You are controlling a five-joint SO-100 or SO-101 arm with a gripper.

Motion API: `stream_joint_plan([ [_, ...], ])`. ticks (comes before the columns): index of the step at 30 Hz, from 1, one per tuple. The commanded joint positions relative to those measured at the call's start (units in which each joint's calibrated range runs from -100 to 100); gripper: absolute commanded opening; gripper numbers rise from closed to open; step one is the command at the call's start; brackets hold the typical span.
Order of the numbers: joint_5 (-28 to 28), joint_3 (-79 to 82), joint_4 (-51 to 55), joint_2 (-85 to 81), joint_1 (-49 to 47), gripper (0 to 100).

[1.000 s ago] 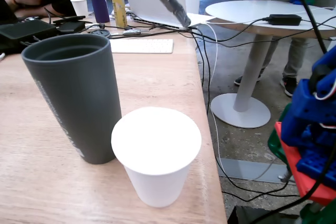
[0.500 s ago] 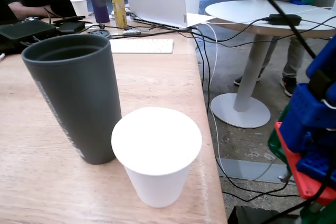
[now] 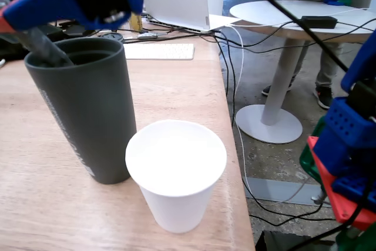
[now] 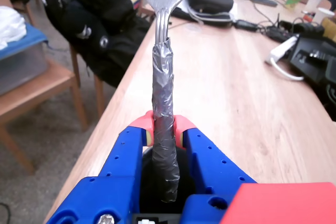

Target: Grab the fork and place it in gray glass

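- Fingers point(image 4: 181, 132) of the blue gripper point(image 4: 163, 129) pinch the fork's point(image 4: 161, 77) tape-wrapped handle, jaws nearly closed, in the wrist view.
- In the fixed view, one end of the fork dips inside the rim of the gray glass point(image 3: 88, 110); a white paper cup point(image 3: 176, 171) stands just beside it.
- Risk: a sideways pull could tip the tall glass or knock the cup.

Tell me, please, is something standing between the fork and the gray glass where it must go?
Nothing visible does. In the wrist view the gripper is shut on the fork. In the fixed view the fork's lower end already dips into the gray glass. The white paper cup stands beside the glass, not in the path.
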Motion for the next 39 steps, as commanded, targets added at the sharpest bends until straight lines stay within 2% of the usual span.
stream_joint_plan([
  [1,-0.1,2.9,-6.1,-1.9,0.0,0],
  [9,0.1,14.6,-17.6,-1.9,1.0,0],
  [15,0.2,15.4,-17.2,-4.5,0.8,0],
  [17,0.0,16.0,-16.9,-6.7,0.3,8],
  [20,-0.3,16.1,-16.9,-6.7,1.6,31],
  [22,-0.3,16.1,-16.9,-6.7,1.8,40],
  [30,-0.3,16.0,-16.9,-7.3,1.8,41],
  [33,-0.3,17.3,-16.9,-12.7,0.5,41],
  [38,-0.3,33.5,-16.9,-30.5,0.1,40],
  [39,-0.4,39.8,-16.9,-38.1,0.1,40],
])
